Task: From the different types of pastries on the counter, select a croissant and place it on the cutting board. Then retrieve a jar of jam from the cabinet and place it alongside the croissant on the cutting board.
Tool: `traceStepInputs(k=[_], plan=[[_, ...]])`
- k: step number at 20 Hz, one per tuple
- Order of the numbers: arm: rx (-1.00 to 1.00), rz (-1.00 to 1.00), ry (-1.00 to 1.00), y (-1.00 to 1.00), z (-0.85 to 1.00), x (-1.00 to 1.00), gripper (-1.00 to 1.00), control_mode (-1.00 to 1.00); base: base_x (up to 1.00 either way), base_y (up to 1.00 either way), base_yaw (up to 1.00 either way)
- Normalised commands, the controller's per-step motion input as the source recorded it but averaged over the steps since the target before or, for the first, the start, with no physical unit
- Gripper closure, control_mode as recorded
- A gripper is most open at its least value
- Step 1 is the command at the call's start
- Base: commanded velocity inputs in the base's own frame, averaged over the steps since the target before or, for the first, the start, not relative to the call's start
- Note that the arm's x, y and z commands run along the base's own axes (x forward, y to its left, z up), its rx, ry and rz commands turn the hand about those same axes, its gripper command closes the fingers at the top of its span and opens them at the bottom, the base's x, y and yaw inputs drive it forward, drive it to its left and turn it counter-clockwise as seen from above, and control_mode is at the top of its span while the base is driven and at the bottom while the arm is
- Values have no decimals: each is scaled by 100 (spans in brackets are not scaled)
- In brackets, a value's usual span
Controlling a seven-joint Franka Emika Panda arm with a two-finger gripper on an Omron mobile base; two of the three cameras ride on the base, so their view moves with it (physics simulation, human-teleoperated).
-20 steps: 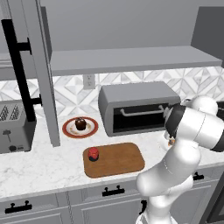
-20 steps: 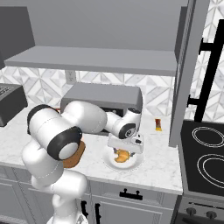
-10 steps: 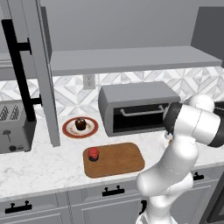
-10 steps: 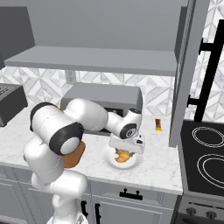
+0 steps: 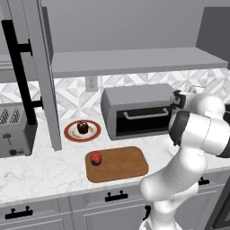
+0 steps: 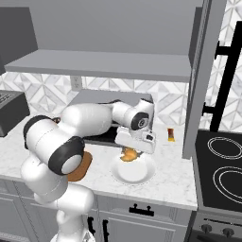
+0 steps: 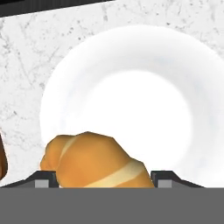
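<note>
gripper [image 7: 104, 180] clamped on croissant [image 7: 94, 159] just above white plate [image 7: 131, 61] right of cutting board [image 5: 117, 163], likely light, flaky, crushable, so best gripped gently across the thick middle.

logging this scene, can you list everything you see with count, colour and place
croissant: 1, golden-brown, between the end effector's fingers over the white plate
white plate: 1, on the counter
counter: 1, white marble
cutting board: 1, brown, front of counter
jar of jam: 1, red lid, on the board's left end
cupcake: 1, dark brown, on a red-rimmed plate
toaster oven: 1, grey
toaster: 1, grey, far left
end effector: 1, closed on the croissant
</note>
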Motion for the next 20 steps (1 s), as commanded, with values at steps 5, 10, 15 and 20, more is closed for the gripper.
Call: traceStepInputs(k=[5, 10, 15, 20], plan=[[-16, -23, 12, 89, 1, -19, 100, -100, 0, 0, 0], [-13, -30, 7, 100, -2, -29, 100, -100, 0, 0, 0], [-10, -29, 7, 100, 0, -36, 100, -100, 0, 0, 0], [-3, -21, 5, 84, -4, -43, 100, -100, 0, 0, 0]])
